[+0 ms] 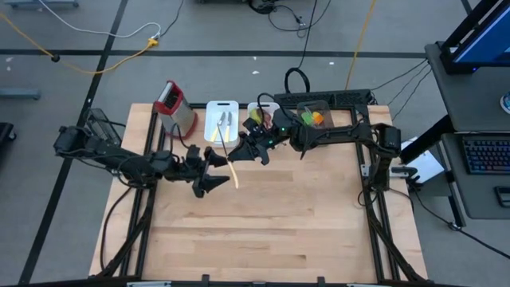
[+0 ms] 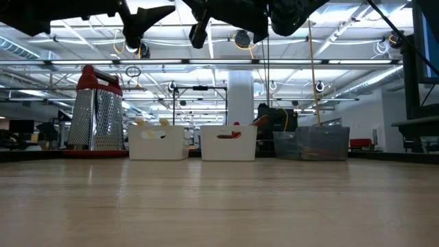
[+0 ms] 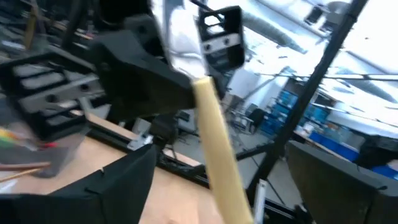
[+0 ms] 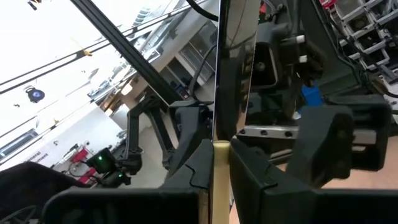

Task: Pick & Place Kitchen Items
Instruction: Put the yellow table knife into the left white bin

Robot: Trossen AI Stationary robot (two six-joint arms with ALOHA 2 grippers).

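Now mid-air handover above the bench [image 1: 263, 231] | right gripper [image 1: 256, 151] fingers pinch the cream-handled knife [image 1: 233, 173] by the blade end of its handle | left gripper [image 1: 209, 171] fingers spread wide around handle | risk: knife slips, drops short of the trays [image 1: 222, 112].

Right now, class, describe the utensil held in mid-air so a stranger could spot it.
Find the wooden table; two dark arms meet above its middle. There the right end effector grips a knife. Alone among the utensils, it hangs in the air, cream-handled.
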